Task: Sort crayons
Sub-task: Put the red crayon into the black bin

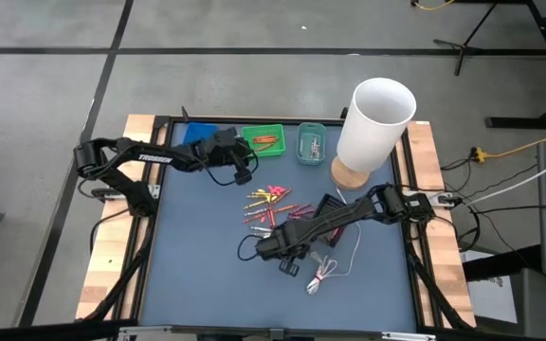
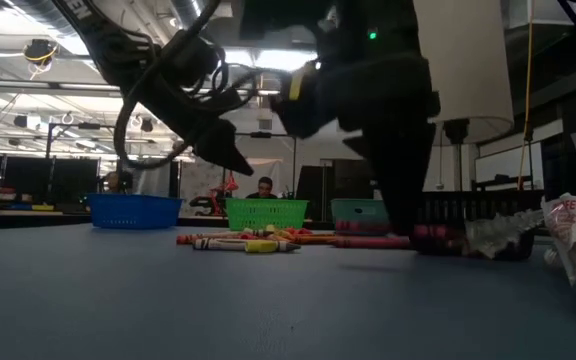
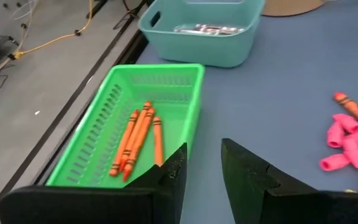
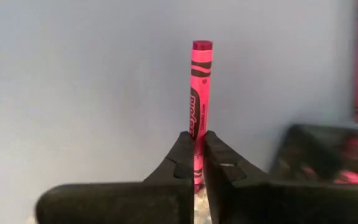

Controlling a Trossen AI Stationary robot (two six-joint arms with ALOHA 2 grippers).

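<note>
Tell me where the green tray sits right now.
In the high view the green tray sits at the table's far edge, between the blue tray and the teal tray, orange crayons inside, by the left gripper.

Robotics lab; tripods [image 1: 500, 19], cables [image 1: 510, 152]

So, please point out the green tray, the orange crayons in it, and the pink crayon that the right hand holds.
green tray [image 3: 188, 71]: left wrist view, far rim.
orange crayons [image 3: 135, 137]: left wrist view, mid bundle.
pink crayon [image 4: 199, 87]: right wrist view, label.
</note>
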